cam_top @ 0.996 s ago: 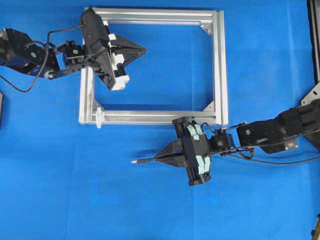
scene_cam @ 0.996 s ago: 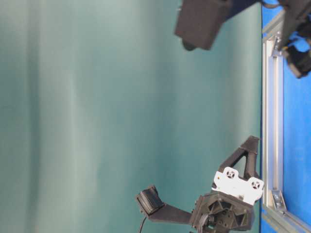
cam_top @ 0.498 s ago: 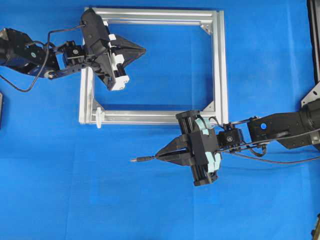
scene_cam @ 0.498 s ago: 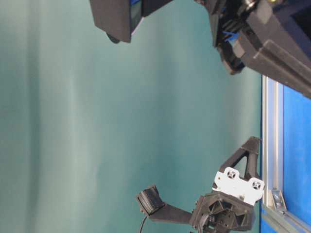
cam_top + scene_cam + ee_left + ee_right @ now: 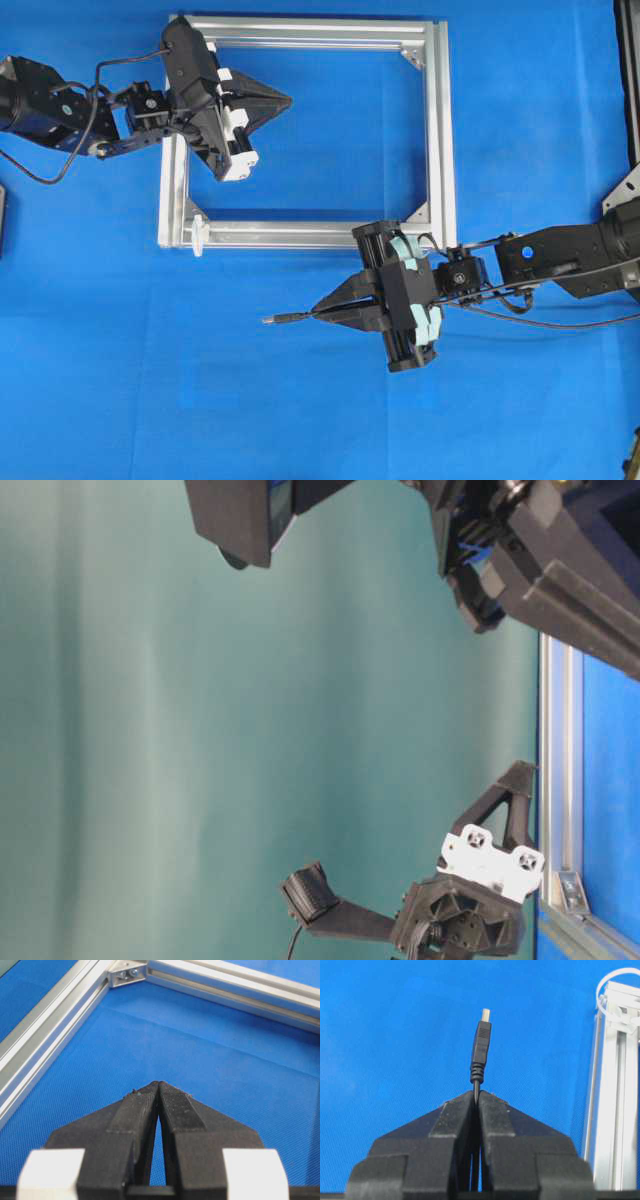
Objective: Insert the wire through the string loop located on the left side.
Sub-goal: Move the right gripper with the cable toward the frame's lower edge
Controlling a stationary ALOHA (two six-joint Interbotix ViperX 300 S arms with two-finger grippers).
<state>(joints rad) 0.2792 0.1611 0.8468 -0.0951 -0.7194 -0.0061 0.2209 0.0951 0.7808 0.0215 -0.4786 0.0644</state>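
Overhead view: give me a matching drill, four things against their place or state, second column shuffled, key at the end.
1. wire
2. string loop
3. left pincer
4. aluminium frame

A. shut on nothing, over the inside of the frame
B. plug sticks out of the shut right pincer, pointing left
C. silver rectangle on the blue mat
D. white, at the frame's lower left corner

Pairs: 1-B, 2-D, 3-A, 4-C
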